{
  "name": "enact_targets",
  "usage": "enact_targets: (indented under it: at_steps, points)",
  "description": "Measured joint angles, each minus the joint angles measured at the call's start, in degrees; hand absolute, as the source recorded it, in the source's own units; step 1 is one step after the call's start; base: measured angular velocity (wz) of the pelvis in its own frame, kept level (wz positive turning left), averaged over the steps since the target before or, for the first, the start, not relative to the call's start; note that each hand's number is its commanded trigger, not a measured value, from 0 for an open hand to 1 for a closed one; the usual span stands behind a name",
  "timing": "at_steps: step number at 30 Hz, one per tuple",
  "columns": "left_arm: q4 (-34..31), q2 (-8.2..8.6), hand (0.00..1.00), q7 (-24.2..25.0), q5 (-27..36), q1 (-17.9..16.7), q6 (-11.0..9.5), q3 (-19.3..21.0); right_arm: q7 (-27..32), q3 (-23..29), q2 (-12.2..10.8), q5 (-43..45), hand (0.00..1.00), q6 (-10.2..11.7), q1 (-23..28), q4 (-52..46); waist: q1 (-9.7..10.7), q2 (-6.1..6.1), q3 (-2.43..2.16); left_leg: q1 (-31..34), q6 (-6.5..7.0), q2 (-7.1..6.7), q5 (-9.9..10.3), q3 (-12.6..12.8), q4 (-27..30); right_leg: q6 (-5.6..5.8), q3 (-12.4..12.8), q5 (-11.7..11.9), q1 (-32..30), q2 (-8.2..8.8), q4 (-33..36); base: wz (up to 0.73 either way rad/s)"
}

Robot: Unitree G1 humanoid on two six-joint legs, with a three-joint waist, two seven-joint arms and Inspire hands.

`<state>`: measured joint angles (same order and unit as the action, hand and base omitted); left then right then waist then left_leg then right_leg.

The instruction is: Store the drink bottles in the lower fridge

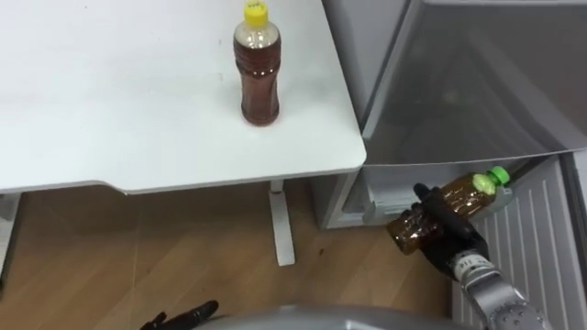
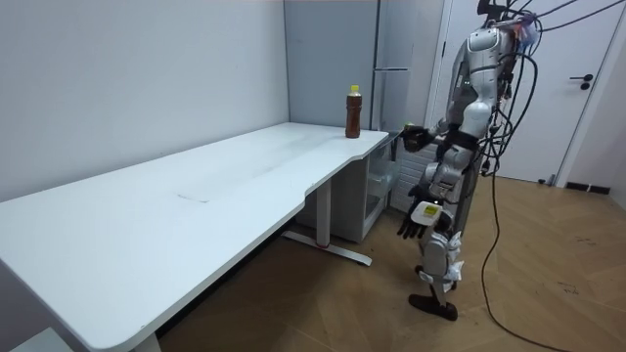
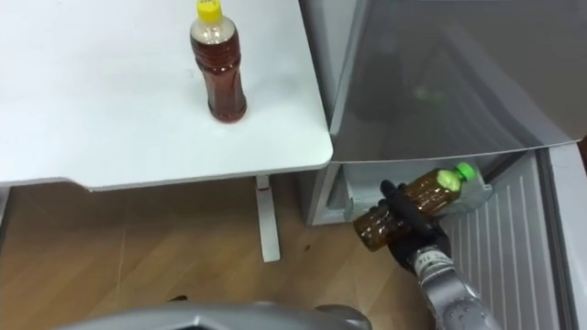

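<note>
A brown drink bottle with a yellow cap (image 1: 258, 71) (image 3: 218, 73) (image 2: 353, 110) stands upright near the right end of the white table (image 1: 110, 110). My right hand (image 1: 447, 231) (image 3: 415, 236) (image 2: 419, 138) is shut on a second brown bottle with a green cap (image 1: 456, 199) (image 3: 420, 196), held tilted with the cap up and to the right, in front of the open lower fridge (image 1: 390, 188). My left hand (image 1: 182, 319) (image 2: 415, 221) hangs low beside my body, fingers relaxed and holding nothing.
The grey upper fridge door (image 1: 477, 82) rises just right of the table's corner. The lower fridge's open door (image 1: 527, 243), white and ribbed inside, stands at the right. A white table leg (image 1: 281, 225) stands on the wooden floor (image 1: 138, 257).
</note>
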<state>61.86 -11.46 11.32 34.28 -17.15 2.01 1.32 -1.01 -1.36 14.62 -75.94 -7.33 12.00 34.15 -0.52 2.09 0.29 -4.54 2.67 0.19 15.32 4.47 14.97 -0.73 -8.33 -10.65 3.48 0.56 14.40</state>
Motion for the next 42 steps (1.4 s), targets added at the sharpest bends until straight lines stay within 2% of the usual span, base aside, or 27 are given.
enact_targets:
  at_steps: [2,4,6,8,11,13,14,15,17,18,22,24,26,28,29,30,37,42]
  points:
    - [0.1,0.0,0.0,-0.5,0.0,0.3,0.7,0.5,1.2,1.2,0.0,-1.6,1.0,0.2,-1.3,1.6,-0.2,-0.55,-0.32,2.3,0.12,-0.02,0.6,-0.6,2.4,0.05,-0.6,-0.3,-1.5,0.21,1.2,0.15]
    - [0.2,-0.11,0.0,-1.5,0.1,1.2,1.4,0.4,2.5,1.8,0.0,-4.5,1.0,0.3,-3.3,4.0,-0.4,-0.24,-0.06,4.2,0.2,-0.31,0.6,-0.8,3.2,0.09,-0.7,-0.6,-3.5,0.65,2.6,0.11]
    - [0.7,-0.47,0.0,-2.5,1.6,2.7,2.2,-0.8,5.0,2.1,0.0,-7.6,1.0,0.6,-7.3,7.6,-1.4,-0.71,0.05,8.0,0.42,-0.5,0.4,-1.1,5.0,0.04,-1.2,-0.7,-7.0,1.16,4.1,0.04]
    - [1.4,-0.51,0.0,-3.5,2.2,4.4,2.9,-1.1,6.5,2.2,0.0,-9.4,1.0,0.5,-11.0,11.4,-1.4,-0.44,0.29,10.1,0.61,-0.93,-0.4,-1.8,5.1,0.17,-1.4,-0.6,-9.0,1.48,4.5,0.19]
    - [1.5,-0.86,0.0,-4.0,2.3,5.5,3.5,-1.8,9.8,2.9,0.0,-10.0,1.0,0.4,-16.4,13.3,-1.5,-0.4,0.36,13.8,0.65,-1.4,-1.5,-2.3,5.3,0.05,-2.1,-0.5,-12.9,2.23,5.7,0.16]
    - [1.8,-1.46,0.0,-4.6,2.3,6.4,4.1,-1.9,9.9,3.7,0.0,-11.7,1.0,0.4,-20.5,15.9,-1.4,0.05,0.67,16.1,0.65,-1.63,-2.2,-2.5,5.4,-0.11,-2.8,-0.4,-15.1,2.57,6.3,0.22]
    - [1.9,-1.77,0.0,-5.0,2.3,7.0,4.2,-1.9,10.0,4.9,0.1,-12.2,1.0,0.3,-23.0,18.5,-1.5,0.32,0.66,17.4,0.56,-1.79,-2.6,-3.2,5.7,-0.25,-3.0,-0.2,-16.4,2.65,6.4,0.18]
    - [2.4,-2.12,0.0,-5.4,2.3,7.3,4.2,-1.9,8.9,5.0,0.1,-13.4,1.0,-0.2,-23.2,19.8,-1.5,0.97,0.78,18.4,0.49,-1.85,-3.0,-3.3,5.7,-0.37,-3.0,0.0,-17.6,2.72,6.5,0.09]
    - [2.9,-1.63,0.0,-6.3,2.3,8.3,5.2,-2.1,10.7,7.2,0.2,-14.2,1.0,-0.1,-26.3,24.1,-1.5,0.75,1.06,20.0,0.56,-1.79,-3.1,-3.4,6.3,-0.44,-3.1,0.6,-19.0,2.77,6.6,-0.04]
    - [3.2,-1.28,0.0,-6.7,2.3,8.9,5.3,-2.2,11.8,8.8,0.7,-14.3,1.0,0.7,-28.3,26.5,-1.6,0.21,1.28,21.3,0.7,-1.83,-3.2,-3.5,6.7,-0.4,-3.3,0.8,-20.0,2.89,6.7,0.0]
    - [4.6,-1.31,0.0,-7.4,2.3,11.3,5.5,-2.2,13.5,11.4,2.0,-14.5,1.0,1.5,-32.9,28.7,-2.4,-0.36,1.36,25.1,0.9,-2.14,-3.7,-3.1,6.9,-0.45,-3.3,0.8,-24.7,3.58,9.2,0.01]
    - [6.9,-1.35,0.0,-8.4,2.7,14.1,5.4,-2.0,14.8,12.3,3.0,-16.2,1.0,1.8,-35.1,31.0,-3.8,-0.28,1.46,27.9,0.82,-2.22,-3.9,-3.1,8.2,-0.8,-3.1,0.6,-27.6,4.19,10.9,0.05]
    - [7.7,-1.24,0.0,-8.6,3.6,15.4,5.4,-2.0,15.3,13.1,3.1,-16.1,1.0,2.3,-36.3,32.4,-4.6,-0.27,1.59,30.0,0.8,-2.2,-3.9,-3.1,9.4,-1.08,-3.3,0.4,-29.6,4.47,12.2,0.06]
    - [7.8,-1.06,0.0,-8.6,4.4,15.8,5.2,-2.0,16.0,14.5,3.1,-16.1,1.0,2.3,-38.3,32.9,-4.7,-0.21,1.87,32.0,0.69,-2.22,-4.0,-2.9,10.3,-1.27,-3.4,0.3,-31.7,4.68,13.3,0.05]
    - [7.8,-0.92,0.0,-9.2,4.6,16.0,5.1,-2.0,16.8,14.9,3.3,-16.1,1.0,2.3,-39.9,33.1,-4.6,0.0,2.31,33.2,0.66,-2.28,-4.0,-2.6,10.9,-1.45,-3.4,0.0,-33.2,5.04,14.4,0.09]
    - [7.9,-0.76,0.0,-10.2,5.1,16.5,5.1,-2.0,17.5,15.9,3.5,-16.2,1.0,2.4,-41.1,33.1,-4.6,0.12,2.4,34.7,0.61,-2.48,-4.2,-2.4,11.3,-1.52,-3.5,-0.3,-34.6,5.35,15.1,0.11]
    - [7.9,-0.81,0.0,-13.7,6.4,17.8,4.2,-2.4,22.9,17.5,5.3,-16.3,1.0,3.8,-47.5,32.9,-4.7,0.32,2.51,41.3,0.52,-3.24,-5.3,-3.0,12.8,-1.79,-4.5,-0.8,-41.3,6.61,17.7,0.16]
    - [7.9,-0.95,0.0,-15.4,6.8,18.7,3.7,-5.4,24.8,18.1,6.0,-16.5,1.0,4.4,-51.3,33.0,-4.4,0.49,2.58,44.4,0.52,-3.78,-5.6,-3.1,13.8,-1.9,-4.8,-1.2,-44.5,7.43,19.6,0.09]
